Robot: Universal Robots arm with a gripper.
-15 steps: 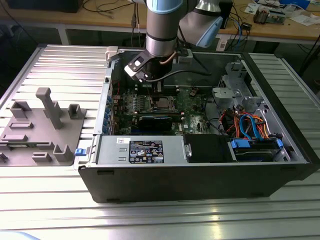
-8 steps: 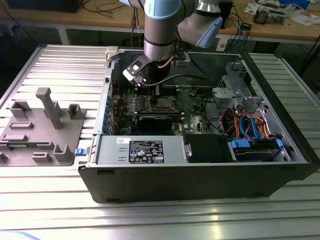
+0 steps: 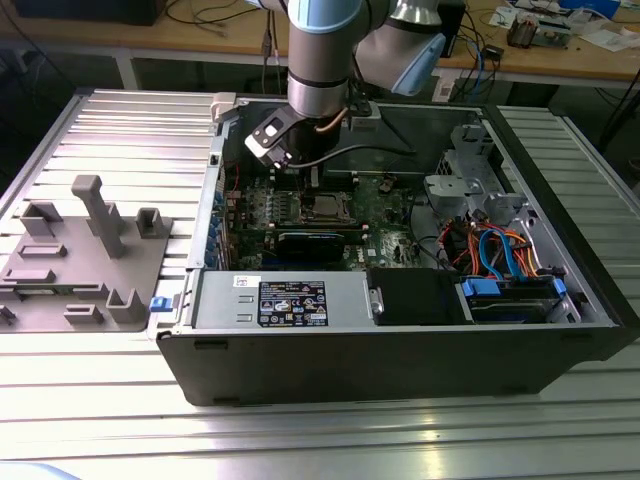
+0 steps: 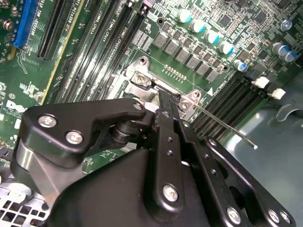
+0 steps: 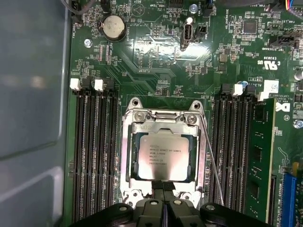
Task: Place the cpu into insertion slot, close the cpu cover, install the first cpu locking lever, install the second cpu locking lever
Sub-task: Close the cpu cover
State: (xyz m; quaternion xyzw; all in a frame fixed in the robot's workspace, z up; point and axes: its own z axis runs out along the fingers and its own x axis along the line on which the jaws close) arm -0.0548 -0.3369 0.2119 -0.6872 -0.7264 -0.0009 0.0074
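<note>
Ribbed metal table (image 3: 100,110) carried everything. At the exterior view's left a grey tray (image 3: 130,265) with upright pegs and blocks lay on it, just beside an open computer case (image 3: 400,360). Along the case's near wall sat a silver power box (image 3: 280,300) with a label on top. Behind it a green board (image 3: 385,215) lay flat on the case floor, and the arm (image 3: 318,60) came down from above over the board's middle.

The gripper (image 5: 164,184) hung low over the board and was clenched. In the first wrist view its two black fingers (image 5: 157,187) were pressed together with only a thin seam between them. Their tips were at one edge of the socket (image 5: 125,184), touching or almost touching its metal rim; I could not tell which.

The chip (image 5: 162,153) sat inside the socket, lying flat with its grey top facing up. The cover (image 5: 131,156) was folded down flat around the chip, whose top showed through the square window. Rows of black memory slots (image 5: 94,156) ran along both sides of the socket, and one green memory stick (image 5: 260,156) stood beyond them. A thin wire lever (image 5: 212,163) ran beside the socket, slanting away from the cover's edge instead of lying along it. In the second wrist view it stuck out over the slots.

Towards the exterior view's right, a metal drive bay (image 3: 470,190) stood inside the case, with blue and orange cables (image 3: 505,250) looping in front of it.
</note>
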